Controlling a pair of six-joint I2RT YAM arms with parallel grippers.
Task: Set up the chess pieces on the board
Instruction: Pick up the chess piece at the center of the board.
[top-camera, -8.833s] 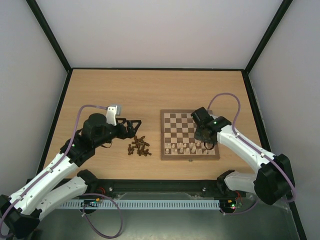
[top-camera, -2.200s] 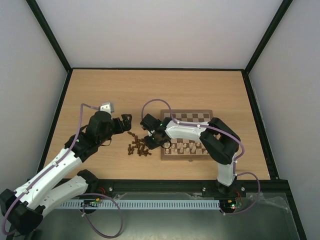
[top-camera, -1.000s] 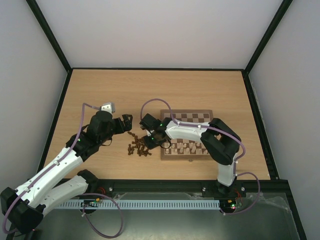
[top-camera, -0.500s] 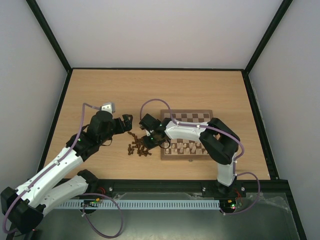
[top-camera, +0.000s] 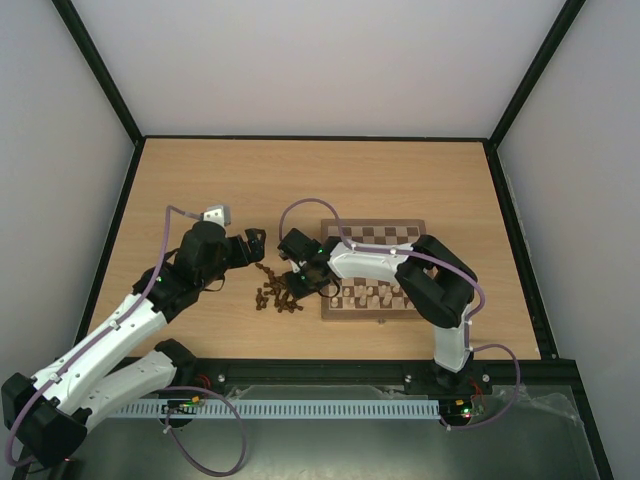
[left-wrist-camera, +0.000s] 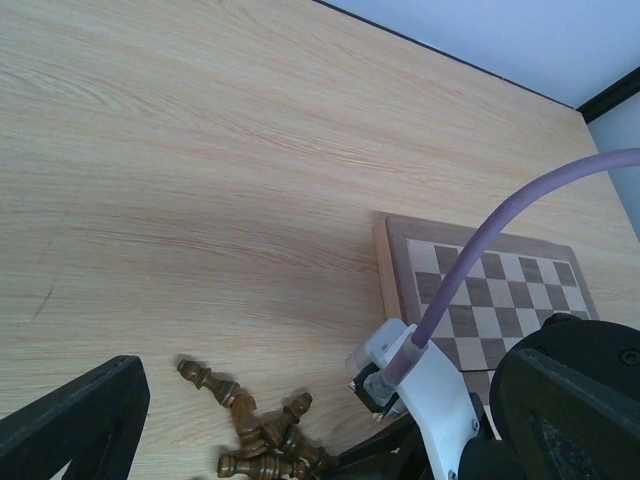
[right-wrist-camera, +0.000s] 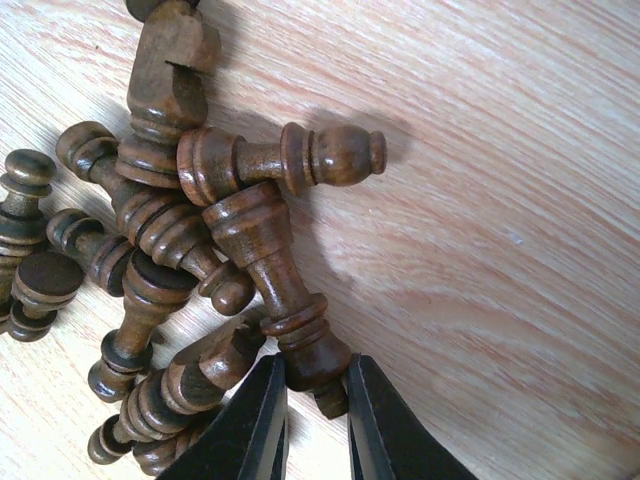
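The board (top-camera: 378, 238) lies right of centre, with pale chess pieces (top-camera: 375, 295) standing in its near rows. A pile of dark brown chess pieces (top-camera: 272, 296) lies on the table just left of it. My right gripper (top-camera: 288, 287) reaches over the board's left edge into this pile. In the right wrist view the right gripper (right-wrist-camera: 312, 392) is shut on the head of one dark piece (right-wrist-camera: 262, 255), which lies flat with its base against the others. My left gripper (top-camera: 255, 248) hovers open just behind and left of the pile, holding nothing. One of its fingers (left-wrist-camera: 75, 425) shows beside the dark pieces (left-wrist-camera: 250, 440).
The right arm's white wrist and purple cable (left-wrist-camera: 470, 280) cross the left wrist view in front of the board (left-wrist-camera: 500, 290). Black frame rails and pale walls bound the table (top-camera: 300, 180). A small clasp (top-camera: 380, 320) sits on the board's near edge.
Seconds ago the right arm was over the board's right side; it has since swung left to the dark pile. In the last second its jaws opened a little, then shut on one dark piece.
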